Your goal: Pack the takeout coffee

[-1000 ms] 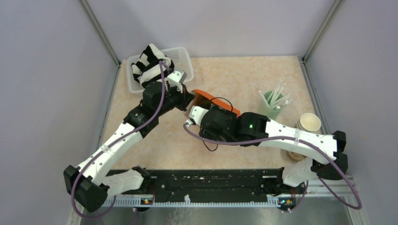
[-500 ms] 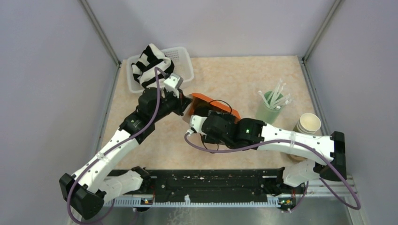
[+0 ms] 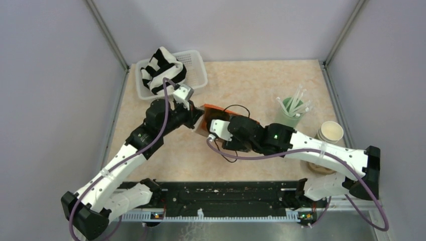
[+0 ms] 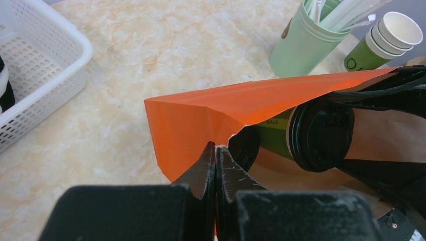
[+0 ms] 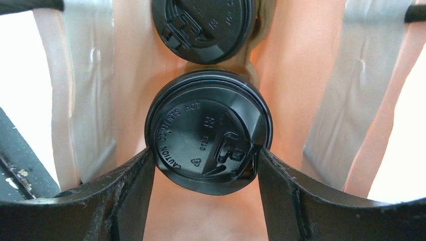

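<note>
We saw the nearer cup [image 5: 208,131] lying on its side inside the orange bag [image 4: 201,110], black lid toward the right wrist camera, with the second cup [image 5: 205,27] just past it at 12 o'clock in that view, deeper in the bag. The right gripper [image 5: 205,154] reached into the bag's mouth and was clamped on the nearer cup – one finger pressed against each side of the lid rim. The left gripper [image 4: 216,149] had its fingers pinched together on the bag's torn upper edge, holding that flap up off the table [image 4: 150,40]. From above, the bag sat near the table's middle. The mint tumbler [image 3: 289,113] of straws stood at its 3 o'clock, a stack of paper cups [image 3: 331,131] beyond that, and the white basket [image 3: 197,68] – holding a striped cloth [image 3: 161,70] – lay at 11 o'clock.
</note>
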Tool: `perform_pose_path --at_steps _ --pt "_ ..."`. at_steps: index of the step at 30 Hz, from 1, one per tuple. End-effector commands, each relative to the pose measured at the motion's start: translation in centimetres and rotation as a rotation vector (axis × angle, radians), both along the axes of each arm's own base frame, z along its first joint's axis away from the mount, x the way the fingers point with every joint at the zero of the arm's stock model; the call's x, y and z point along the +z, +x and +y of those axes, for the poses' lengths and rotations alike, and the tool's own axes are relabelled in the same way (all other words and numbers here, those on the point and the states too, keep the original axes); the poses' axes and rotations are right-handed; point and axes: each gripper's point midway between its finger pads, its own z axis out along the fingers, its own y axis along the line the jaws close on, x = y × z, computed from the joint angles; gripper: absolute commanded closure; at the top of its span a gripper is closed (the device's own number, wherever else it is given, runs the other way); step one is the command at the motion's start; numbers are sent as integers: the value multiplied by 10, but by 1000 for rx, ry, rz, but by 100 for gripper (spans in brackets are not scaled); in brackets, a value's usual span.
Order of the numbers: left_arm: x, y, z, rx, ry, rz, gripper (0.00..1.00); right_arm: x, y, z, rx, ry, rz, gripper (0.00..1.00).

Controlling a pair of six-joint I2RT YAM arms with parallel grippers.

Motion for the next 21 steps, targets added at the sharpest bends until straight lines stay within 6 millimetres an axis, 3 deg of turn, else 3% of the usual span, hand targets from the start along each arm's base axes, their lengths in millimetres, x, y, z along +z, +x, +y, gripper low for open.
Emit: perform_pose_path --at_steps 1,13,21 --pt "10 -4 -1 -7 -48 -49 100 12 -3 14 61 82 37 61" --pt "-5 -12 7 19 -98 -61 100 10 4 15 23 34 69 61" --pt "-13 -13 10 26 -71 -33 100 16 9 2 -17 -81 68 62"
